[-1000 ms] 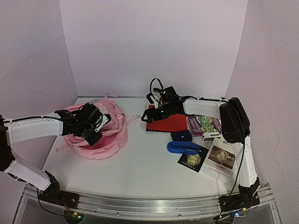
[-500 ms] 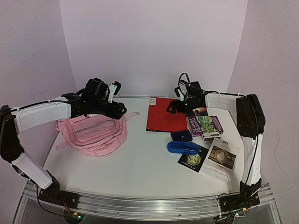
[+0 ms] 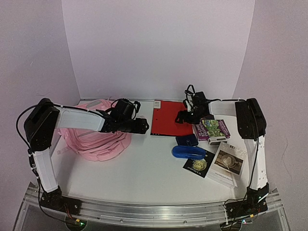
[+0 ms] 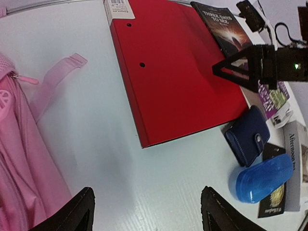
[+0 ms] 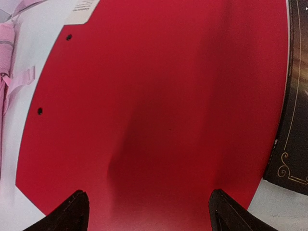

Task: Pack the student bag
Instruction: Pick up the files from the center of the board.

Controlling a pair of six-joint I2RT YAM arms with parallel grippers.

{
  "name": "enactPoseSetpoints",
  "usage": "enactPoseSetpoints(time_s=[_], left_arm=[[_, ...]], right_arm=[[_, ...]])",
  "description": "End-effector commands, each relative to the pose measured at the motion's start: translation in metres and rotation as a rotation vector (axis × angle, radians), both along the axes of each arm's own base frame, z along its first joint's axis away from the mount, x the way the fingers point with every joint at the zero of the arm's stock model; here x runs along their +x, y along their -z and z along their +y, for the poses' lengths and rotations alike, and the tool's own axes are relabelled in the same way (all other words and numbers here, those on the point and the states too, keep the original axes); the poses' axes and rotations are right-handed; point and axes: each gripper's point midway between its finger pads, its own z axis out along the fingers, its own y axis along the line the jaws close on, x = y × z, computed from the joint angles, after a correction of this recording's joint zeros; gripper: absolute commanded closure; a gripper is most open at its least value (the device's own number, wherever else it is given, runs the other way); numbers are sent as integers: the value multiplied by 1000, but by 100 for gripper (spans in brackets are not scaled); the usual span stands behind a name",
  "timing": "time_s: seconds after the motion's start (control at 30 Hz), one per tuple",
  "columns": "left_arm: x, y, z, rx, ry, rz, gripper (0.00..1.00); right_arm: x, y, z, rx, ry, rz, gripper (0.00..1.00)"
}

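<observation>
Top external view: shows the student bag (image 3: 98,142) slumped at the left of the desk (image 3: 144,168), under the left arm. Finds the left pincer (image 3: 138,126) released just past the bag's right edge, over bare desk, grasping nothing. Puts the right pincer (image 3: 182,117), also spread wide and empty, low over the red folder (image 3: 166,126), dark book (image 4: 221,24) just beside, blue wallet (image 3: 186,140) and blue case (image 3: 188,152) nearer.

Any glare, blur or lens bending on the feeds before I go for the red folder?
Top external: soft even light, lilac cast, no glare. Left wrist: sharp, the white table very bright. Right wrist: the red folder fills the frame, its left edge bowed by the lens, a dull shadow across its middle.
</observation>
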Motion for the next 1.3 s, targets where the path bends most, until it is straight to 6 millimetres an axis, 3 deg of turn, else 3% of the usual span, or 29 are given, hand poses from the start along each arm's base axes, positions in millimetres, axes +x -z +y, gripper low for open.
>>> enactPoseSetpoints(time_s=[0.0,0.27,0.53,0.7,0.87,1.07,1.27], left_arm=[[20,-26,-31,-281,-72,21,24],[55,8,-27,-255,-229,106,23],[69,25,-22,-200,-276,95,21],[80,31,-16,-190,-308,101,17],[89,38,-18,-256,-261,140,16],[85,49,-40,-307,-145,193,19],[84,68,-38,-430,-127,287,21]], right_arm=[[20,-3,-11,-42,67,-44,14],[27,3,-33,-103,168,-49,8],[18,4,-41,-131,223,-21,2],[14,9,-37,-193,235,-16,2],[0,28,-23,-167,179,73,2],[-8,46,-10,-139,131,146,4],[-17,53,13,-94,48,179,8]])
